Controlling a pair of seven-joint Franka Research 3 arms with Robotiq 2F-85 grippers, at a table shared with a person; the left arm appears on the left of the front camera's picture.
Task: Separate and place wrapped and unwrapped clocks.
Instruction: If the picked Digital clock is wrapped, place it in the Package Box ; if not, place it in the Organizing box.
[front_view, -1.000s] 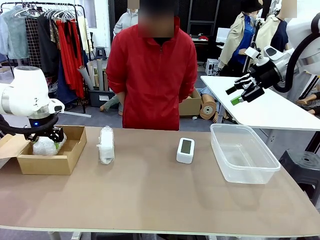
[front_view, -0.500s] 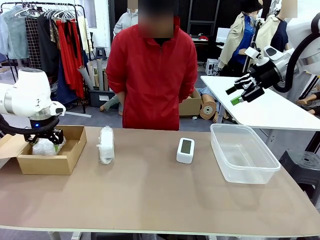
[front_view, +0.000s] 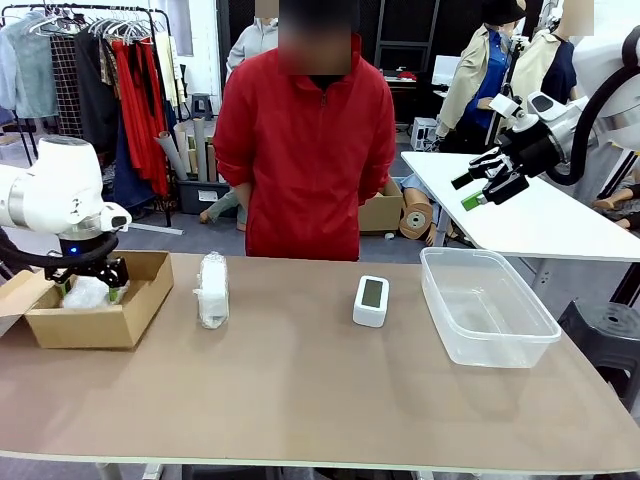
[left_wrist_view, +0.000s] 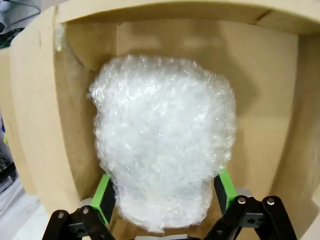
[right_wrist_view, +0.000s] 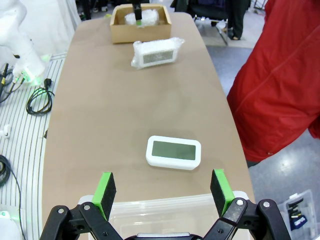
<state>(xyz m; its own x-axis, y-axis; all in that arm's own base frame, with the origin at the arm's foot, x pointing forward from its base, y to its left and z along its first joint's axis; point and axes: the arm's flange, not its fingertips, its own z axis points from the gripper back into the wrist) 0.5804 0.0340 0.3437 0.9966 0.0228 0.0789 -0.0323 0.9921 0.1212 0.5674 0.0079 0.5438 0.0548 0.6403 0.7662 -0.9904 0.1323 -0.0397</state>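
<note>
Front view: a person (front_view: 305, 150) in a red jacket stands at the far side of a brown table (front_view: 300, 400). At the left, the left gripper (front_view: 88, 280) reaches down into an open cardboard box (front_view: 100, 325), where one wrapped bundle (front_view: 85, 292) lies. A second wrapped bundle (front_view: 212, 290) lies on the table just right of the box. The bare clock (front_view: 371, 300) sits right of centre, near a clear tub (front_view: 520, 345). The right gripper (front_view: 468, 192) hangs high at the far right, fingers spread, holding nothing. Left wrist view: the bundle rests on the box floor, and the green pads (left_wrist_view: 104, 197) stand wide apart on either side of its near end; whether they brush the wrap is hard to tell. Right wrist view: the camera looks down past spread, empty fingers at the bare clock, face up just beyond the tub's rim, with the second bundle and box farther off. Likely risk: the crinkly wrap catches on a pad as the arm lifts, dragging the bundle out or shifting the light box.
</note>
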